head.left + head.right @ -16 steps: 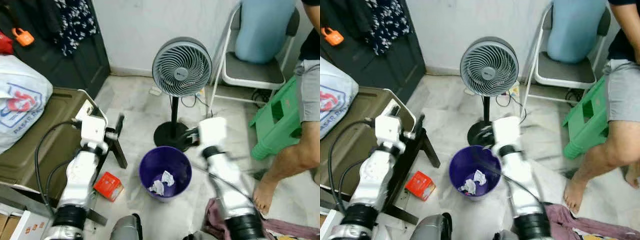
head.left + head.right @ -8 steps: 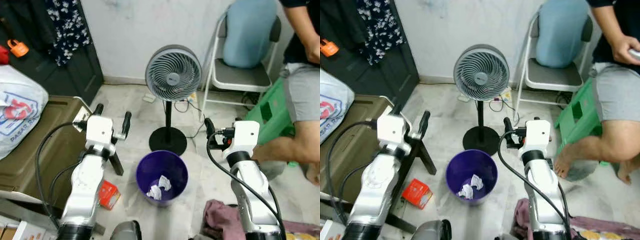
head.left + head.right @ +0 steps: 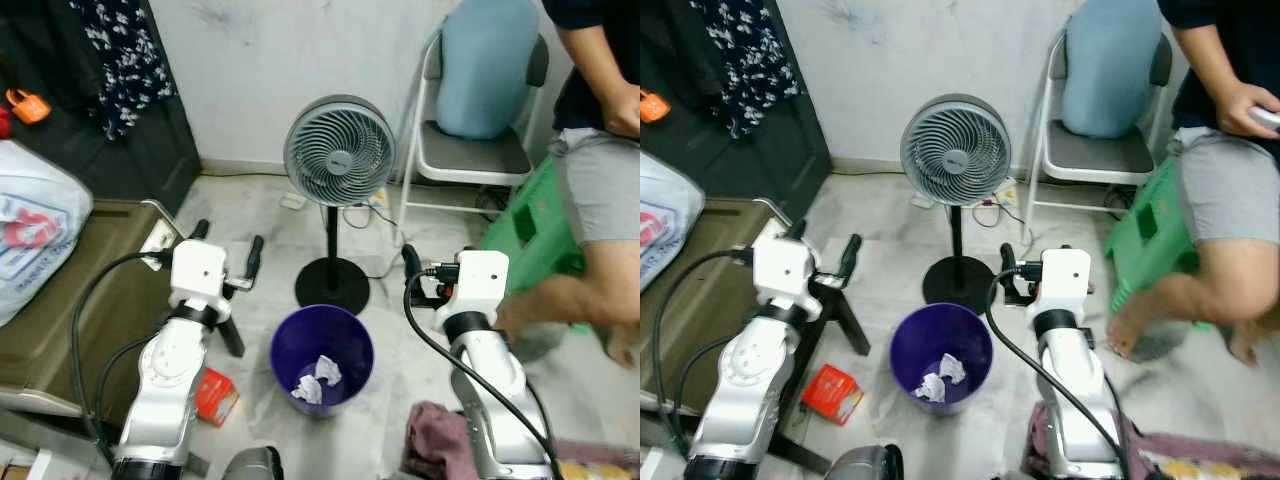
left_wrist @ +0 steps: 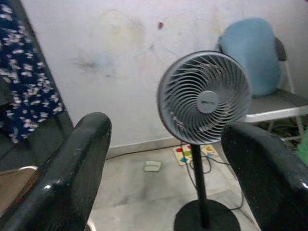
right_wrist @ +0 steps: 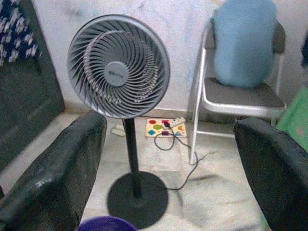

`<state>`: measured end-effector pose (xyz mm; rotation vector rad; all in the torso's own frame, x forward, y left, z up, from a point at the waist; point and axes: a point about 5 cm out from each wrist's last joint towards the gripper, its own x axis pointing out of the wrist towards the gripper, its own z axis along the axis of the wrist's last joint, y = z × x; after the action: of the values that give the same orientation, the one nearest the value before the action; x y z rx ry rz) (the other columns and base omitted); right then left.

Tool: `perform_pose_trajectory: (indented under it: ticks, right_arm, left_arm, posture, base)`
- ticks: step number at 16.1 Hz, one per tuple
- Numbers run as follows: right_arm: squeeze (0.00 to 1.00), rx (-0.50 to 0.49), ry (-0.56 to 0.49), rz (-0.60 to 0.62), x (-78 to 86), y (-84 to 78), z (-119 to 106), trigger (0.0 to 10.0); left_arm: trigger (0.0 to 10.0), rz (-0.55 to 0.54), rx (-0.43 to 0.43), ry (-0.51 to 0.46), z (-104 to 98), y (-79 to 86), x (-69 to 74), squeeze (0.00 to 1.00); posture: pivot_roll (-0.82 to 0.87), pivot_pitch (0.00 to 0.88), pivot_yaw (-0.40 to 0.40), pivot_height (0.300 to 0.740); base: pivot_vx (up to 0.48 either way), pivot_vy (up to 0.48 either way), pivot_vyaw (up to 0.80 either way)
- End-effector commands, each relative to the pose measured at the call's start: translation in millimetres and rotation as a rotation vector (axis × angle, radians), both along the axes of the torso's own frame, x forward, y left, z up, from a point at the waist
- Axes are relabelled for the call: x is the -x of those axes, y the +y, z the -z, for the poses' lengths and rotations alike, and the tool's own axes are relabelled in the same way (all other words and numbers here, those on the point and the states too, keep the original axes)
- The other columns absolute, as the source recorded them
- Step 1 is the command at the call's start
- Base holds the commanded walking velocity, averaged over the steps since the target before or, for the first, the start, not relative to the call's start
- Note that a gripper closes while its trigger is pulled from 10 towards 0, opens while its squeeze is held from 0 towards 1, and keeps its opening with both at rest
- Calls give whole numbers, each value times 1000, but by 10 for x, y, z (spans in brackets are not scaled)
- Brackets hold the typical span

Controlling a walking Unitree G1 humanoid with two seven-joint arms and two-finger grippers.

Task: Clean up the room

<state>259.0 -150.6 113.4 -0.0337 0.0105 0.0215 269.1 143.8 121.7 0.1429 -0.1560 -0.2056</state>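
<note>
- A purple bin (image 3: 322,355) holding crumpled paper (image 3: 316,374) stands on the tiled floor between the robot's two raised arms, in front of a grey pedestal fan (image 3: 339,153).
- The left gripper (image 3: 226,250) and right gripper (image 5: 168,168) hover empty, fingers spread apart.
- A red box (image 3: 214,396) lies on the floor left of the bin.
- A seated person's leg (image 3: 560,295) is at right.
</note>
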Motion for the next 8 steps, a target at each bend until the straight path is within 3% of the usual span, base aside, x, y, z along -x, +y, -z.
perform_pose_trajectory:
  ticks: [1, 8]
  right_arm:
    - [0, 6, -22, -38, -38, 95, -55, 10000]
    - [0, 10, -22, -111, -80, 209, -69, 10000]
  left_arm:
    - [10000, -7, -5, 3, -13, 19, -3, 0]
    - [10000, -19, 2, 16, -13, 3, 18, 0]
  posture:
    - [-25, 0, 41, 740]
    - [-9, 0, 18, 740]
  base:
    - [0, 0, 800]
    - [0, 0, 800]
